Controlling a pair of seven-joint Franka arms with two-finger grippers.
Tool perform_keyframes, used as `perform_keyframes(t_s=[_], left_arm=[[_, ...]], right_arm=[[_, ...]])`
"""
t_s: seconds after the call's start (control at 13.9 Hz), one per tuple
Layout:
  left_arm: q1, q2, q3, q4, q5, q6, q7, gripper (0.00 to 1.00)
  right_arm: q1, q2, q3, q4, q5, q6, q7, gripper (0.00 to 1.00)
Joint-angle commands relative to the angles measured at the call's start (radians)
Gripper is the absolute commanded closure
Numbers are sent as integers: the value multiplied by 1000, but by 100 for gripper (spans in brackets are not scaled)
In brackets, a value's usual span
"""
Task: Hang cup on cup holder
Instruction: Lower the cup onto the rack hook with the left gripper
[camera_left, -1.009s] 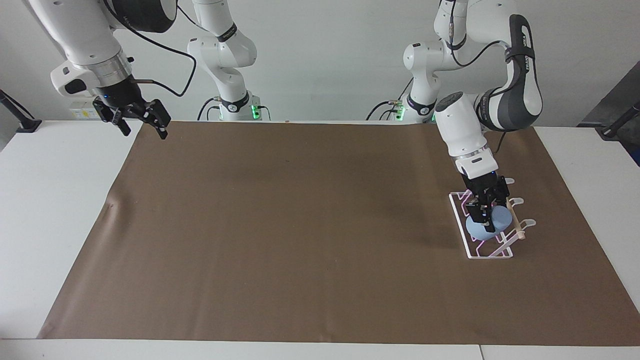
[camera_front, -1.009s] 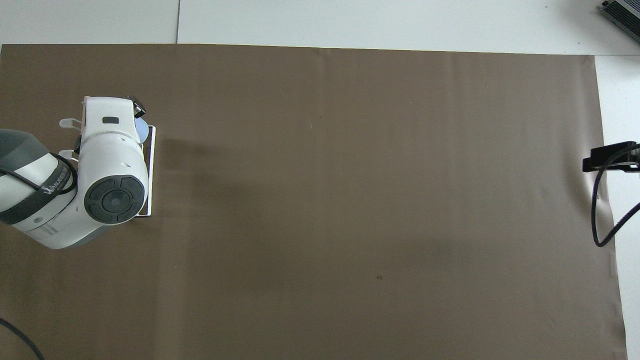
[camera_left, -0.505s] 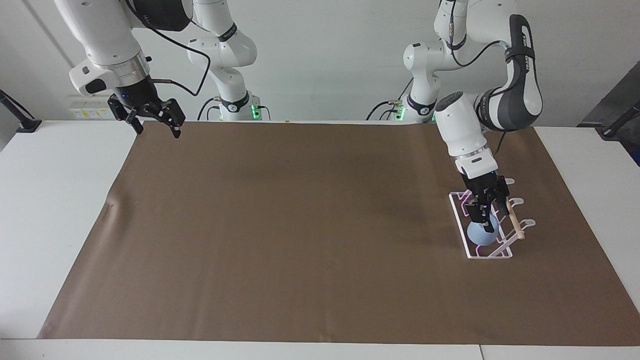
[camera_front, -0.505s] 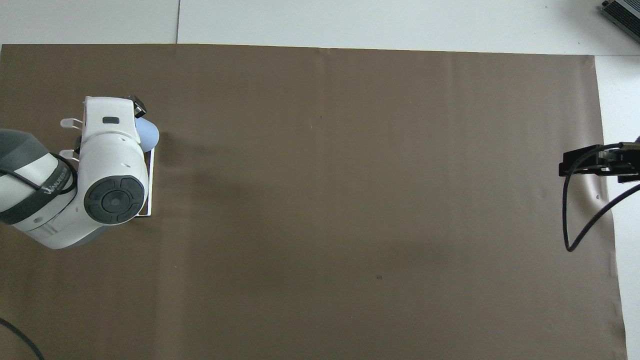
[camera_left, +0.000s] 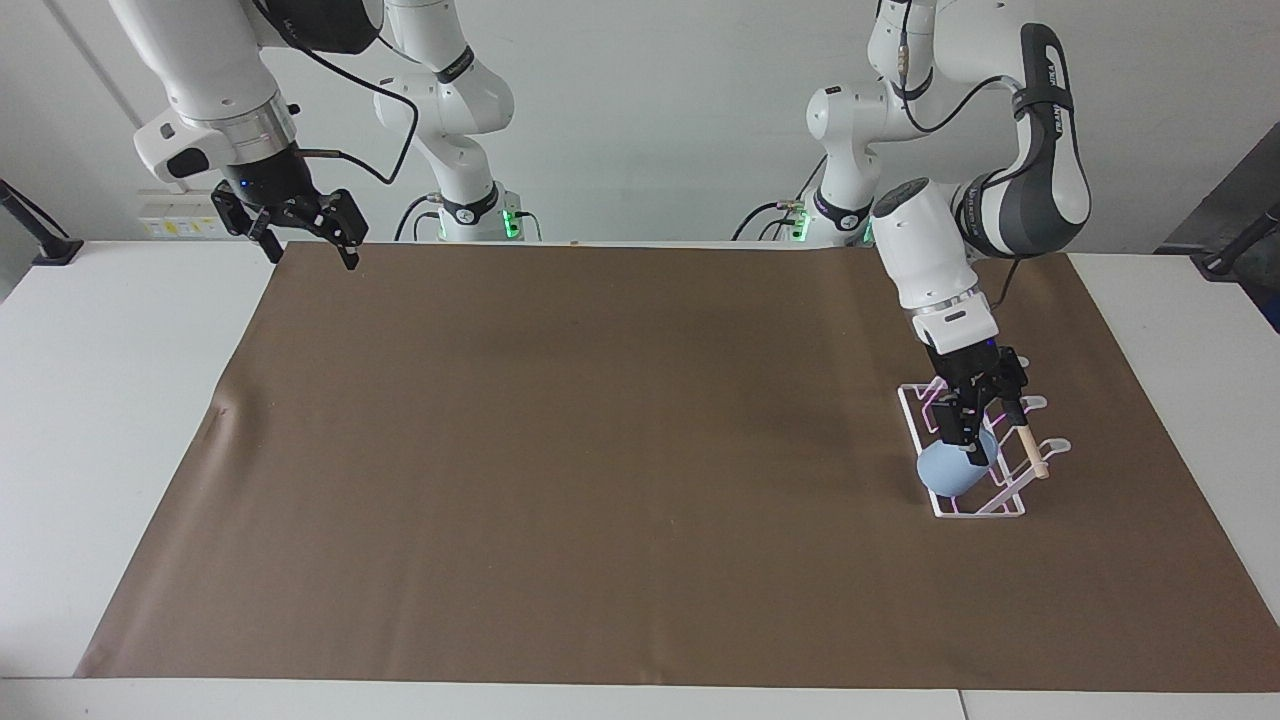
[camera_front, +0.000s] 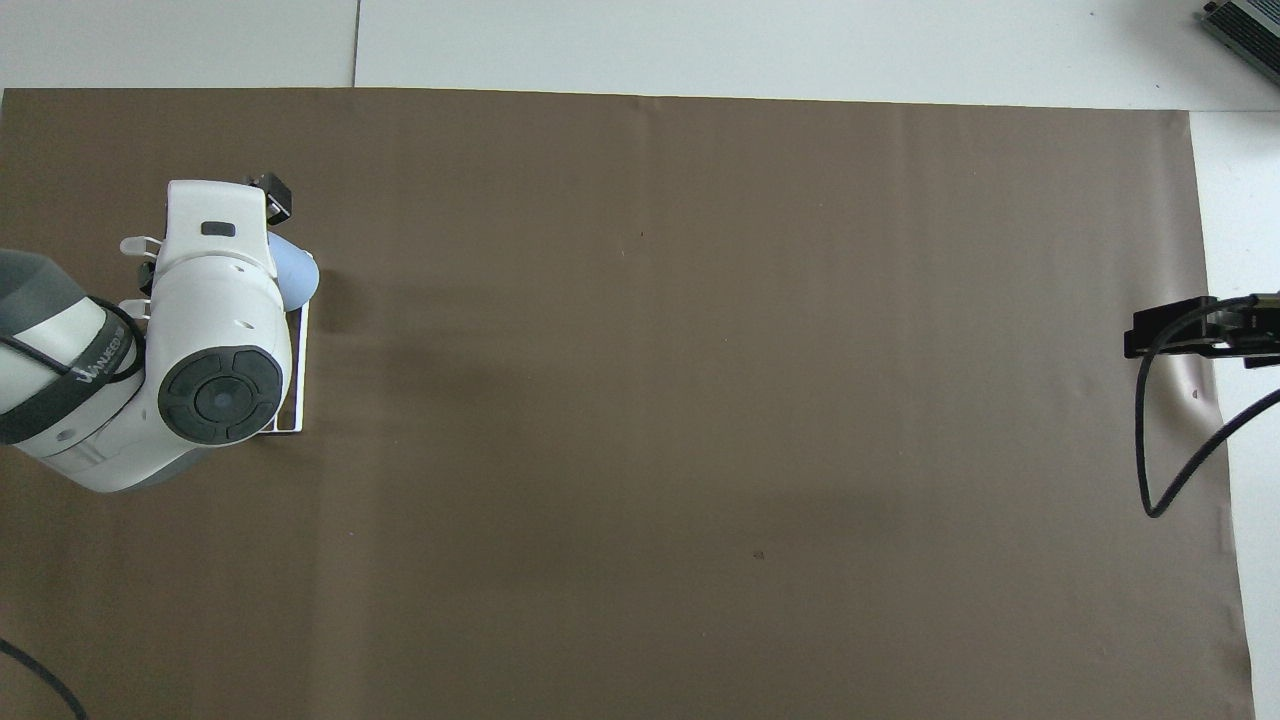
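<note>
Now the cup (camera_left: 948, 472) lies tilted on the cup holder (camera_left: 1010, 497), at the left arm's end of the surface (camera_left: 120, 400). Over them, the left pincer (camera_left: 985, 432) stands open, gripping nothing. Well apart, the right pincer (camera_left: 312, 245) hangs open and empty.

The small smooth cup (camera_left: 948, 471) is light blue all over. The little wire cup holder (camera_left: 965, 508) is white, and its wooden stick (camera_left: 1030, 448) is pale tan. A big flat sheet (camera_left: 620, 450) is plain brown. The counter (camera_left: 110, 400) under it is white. Both robot arms are white with black claws
</note>
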Motion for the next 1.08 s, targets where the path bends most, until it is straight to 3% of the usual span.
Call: perform_keyframes(t_s=[0.0, 0.43, 1.01], left_arm=[[-11, -13, -6, 22, -47, -22, 19, 0], [-69, -52, -17, 88, -260, -139, 59, 0], [-65, -158, -14, 122, -628, -258, 474, 0]], right_arm=[[-5, -10, 4, 4, -5, -24, 10, 0], [0, -14, 4, -9, -5, -15, 14, 0], [-50, -39, -3, -55, -4, 3, 12, 0]])
